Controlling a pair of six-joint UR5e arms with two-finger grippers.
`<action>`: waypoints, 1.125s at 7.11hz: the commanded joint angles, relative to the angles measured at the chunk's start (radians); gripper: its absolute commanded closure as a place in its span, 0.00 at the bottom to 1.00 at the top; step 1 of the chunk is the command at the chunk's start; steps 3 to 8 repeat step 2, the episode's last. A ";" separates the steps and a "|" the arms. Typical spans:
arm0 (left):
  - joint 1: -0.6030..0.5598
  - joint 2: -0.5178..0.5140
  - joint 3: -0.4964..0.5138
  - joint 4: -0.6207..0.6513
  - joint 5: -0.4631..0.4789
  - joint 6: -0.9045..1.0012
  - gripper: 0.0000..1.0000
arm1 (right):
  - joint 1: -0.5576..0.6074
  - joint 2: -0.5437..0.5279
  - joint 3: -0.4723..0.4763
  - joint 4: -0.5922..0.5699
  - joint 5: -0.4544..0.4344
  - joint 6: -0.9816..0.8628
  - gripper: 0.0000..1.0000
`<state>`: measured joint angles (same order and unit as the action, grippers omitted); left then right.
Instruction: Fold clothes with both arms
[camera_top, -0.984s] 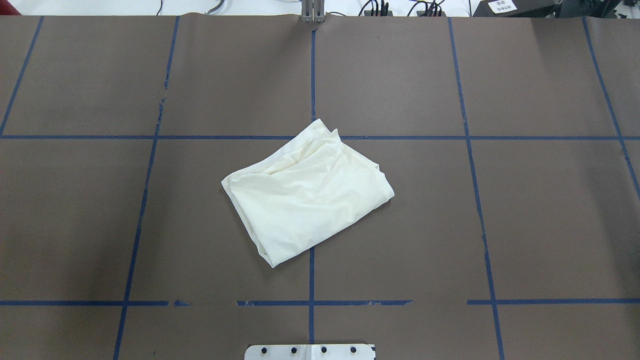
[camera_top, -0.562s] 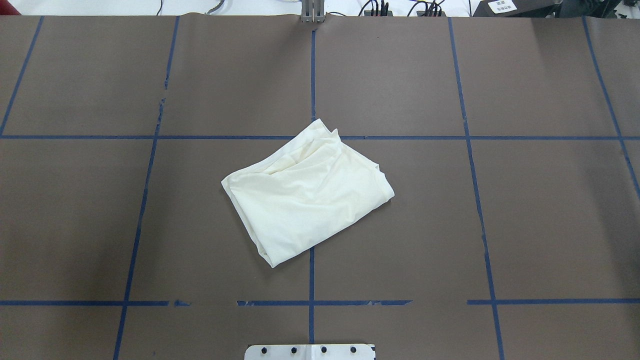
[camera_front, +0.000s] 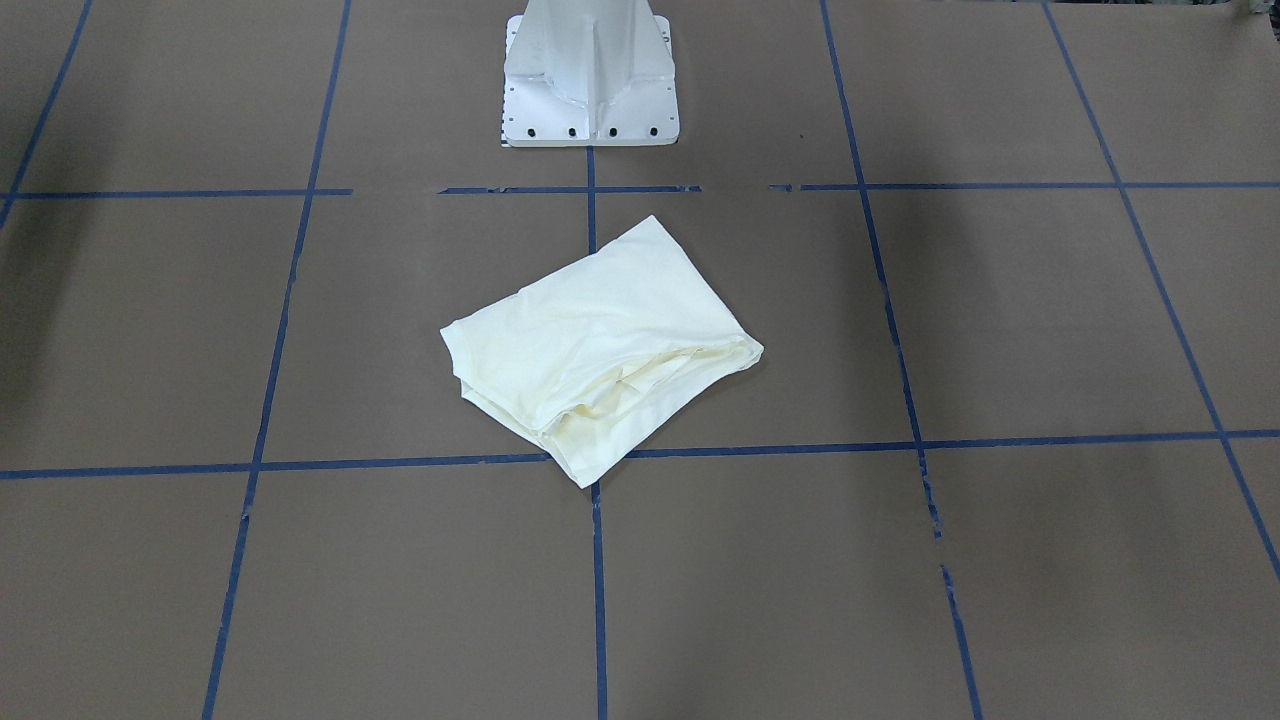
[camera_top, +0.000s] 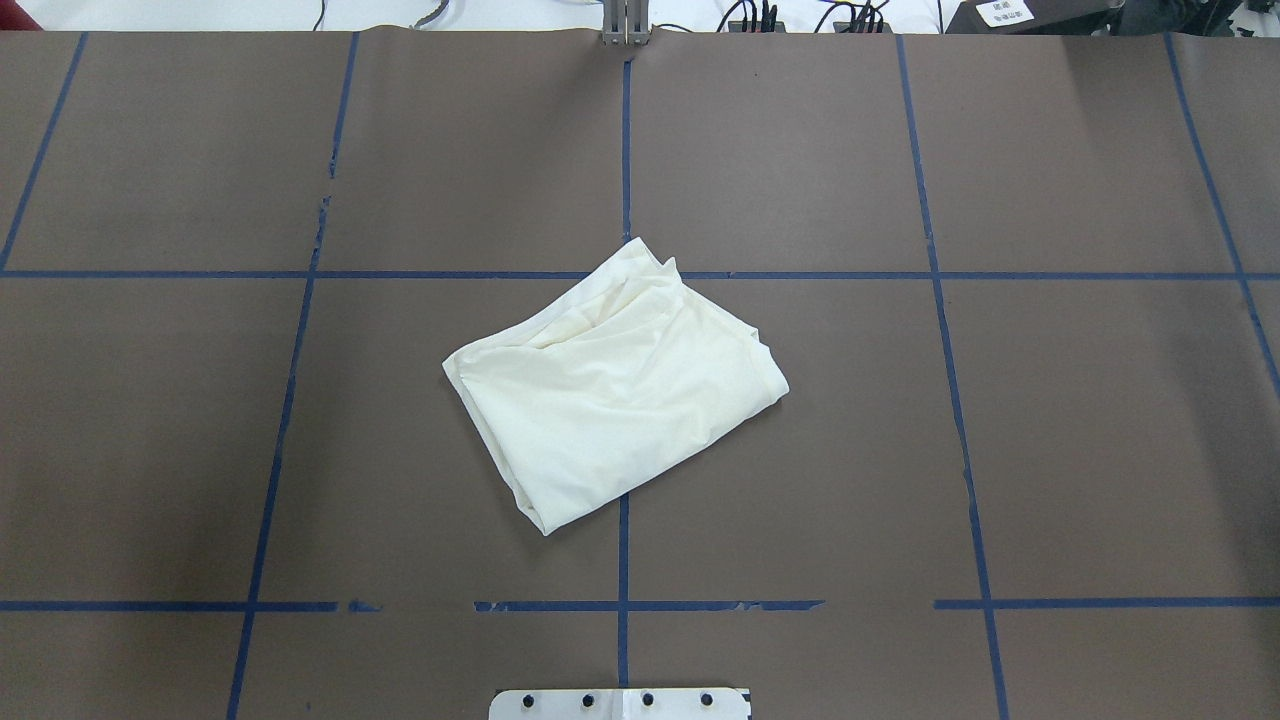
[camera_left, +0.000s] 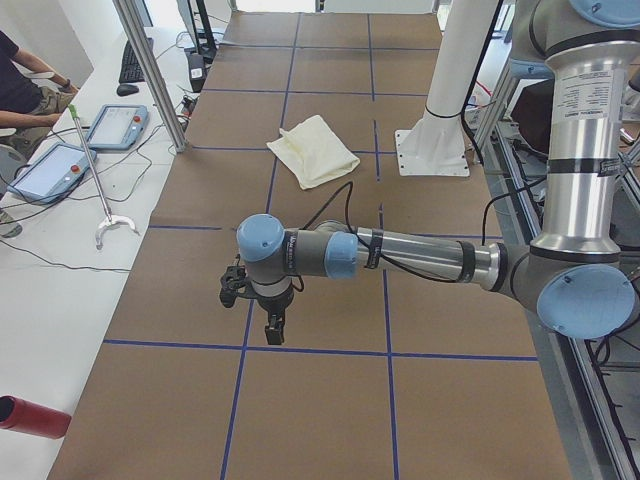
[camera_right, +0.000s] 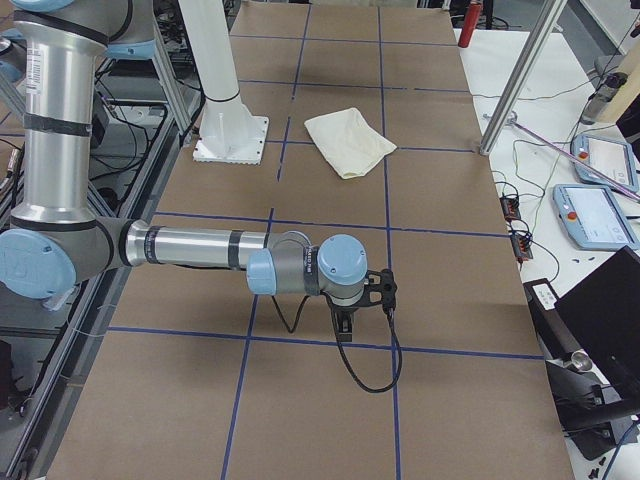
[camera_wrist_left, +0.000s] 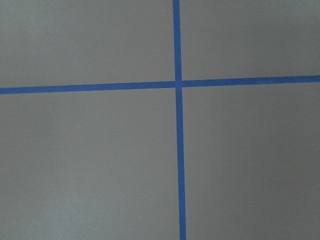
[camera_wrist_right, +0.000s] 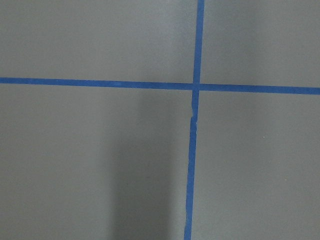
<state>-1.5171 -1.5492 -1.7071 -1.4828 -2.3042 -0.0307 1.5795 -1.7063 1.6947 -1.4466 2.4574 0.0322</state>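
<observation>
The cream T-shirt (camera_top: 615, 390) lies folded in a rough rectangle, plain side up, near the middle of the brown surface (camera_top: 1000, 450), well away from every corner. The left hand (camera_left: 275, 328) hangs over the surface's left end and the right hand (camera_right: 345, 325) over its right end. Whether either is open or closed, I cannot tell.

You could read no text anywhere. A white label (camera_top: 1010, 12) on the black case (camera_top: 1065, 12) beyond the surface (camera_top: 200, 450) carried print too small to make out. The left arm (camera_left: 420, 258) wore a sticker (camera_left: 585, 92) on its upright tube, and the right arm (camera_right: 190, 247) a second sticker (camera_right: 40, 65), both with lettering too fine for you to read.
</observation>
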 joint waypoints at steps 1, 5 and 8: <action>0.000 0.000 0.001 -0.001 0.000 0.000 0.01 | 0.001 -0.001 0.000 -0.001 0.000 0.000 0.00; -0.002 0.000 0.001 -0.001 0.000 0.000 0.01 | 0.001 -0.001 -0.001 0.000 0.000 0.000 0.00; -0.002 0.000 0.001 -0.001 0.000 0.000 0.01 | 0.001 -0.001 -0.001 0.000 0.000 0.000 0.00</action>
